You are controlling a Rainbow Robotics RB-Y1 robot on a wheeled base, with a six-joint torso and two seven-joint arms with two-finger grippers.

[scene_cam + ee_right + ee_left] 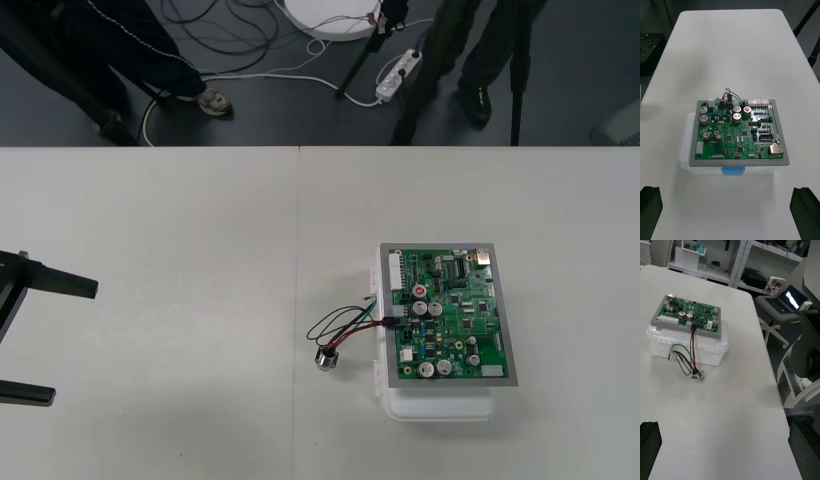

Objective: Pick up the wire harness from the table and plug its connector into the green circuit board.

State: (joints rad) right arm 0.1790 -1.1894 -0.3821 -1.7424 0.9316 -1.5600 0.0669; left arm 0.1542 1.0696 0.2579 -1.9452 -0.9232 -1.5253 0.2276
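Plug [397, 316] is looking seated in the green circuit board [450, 315], socket [327, 358] lying on the worktop [180, 250] beside it. Left tool [72, 342] and right tool [726, 189] are hanging wide, empty. I'm worrying a stray sweep snags the wires [345, 322].

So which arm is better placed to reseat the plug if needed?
Left, probably: the plug sits at the board's edge facing the open left gripper; the right gripper would reach across the board.
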